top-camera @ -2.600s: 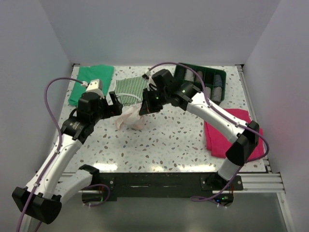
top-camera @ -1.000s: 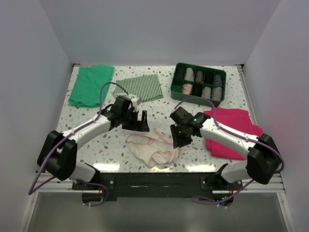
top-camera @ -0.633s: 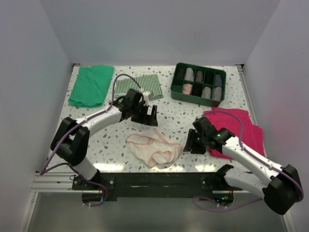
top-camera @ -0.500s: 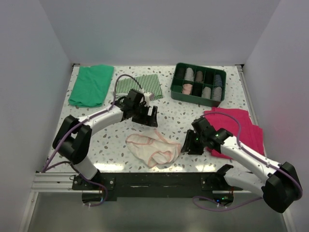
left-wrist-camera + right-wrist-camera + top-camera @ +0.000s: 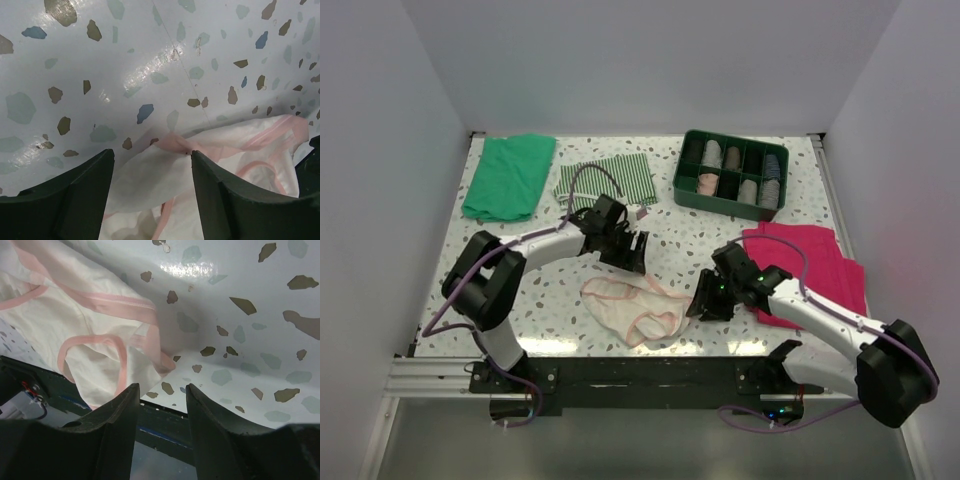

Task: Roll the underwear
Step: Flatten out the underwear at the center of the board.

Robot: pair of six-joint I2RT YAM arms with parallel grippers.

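We have the left gripper (image 5: 633,253) at the far edge of the underwear (image 5: 635,310). Its fingers (image 5: 75,200) stand wide with nothing pinched. In the wrist view the underwear's pink edge runs across the gap just ahead of the tips, with fabric filling the gap behind it and bare table (image 5: 100,75) beyond. We can't tell whether the tips touch the fabric or hover over it. The underwear lies spread and roughly flat between the two grippers. Its long axis runs left-right, so it lies across the left fingers' reach and points at the right ones. The right gripper (image 5: 708,300) is just beside its right end, fingers (image 5: 112,430) about half apart and empty. The edged corner sits just ahead of those tips and off to their left, not yet between them. We judge rolling hasn't begun, since there's no fold or roll in the fabric. Both arms are close, but left is nearer a usable grab because it straddles an edge. Right needs a short shift toward the fabric before it can pinch. Rolling along the long axis would start at right's end, and rolling across it at left's edge. Risk: thin fabric bunches instead of turning over.
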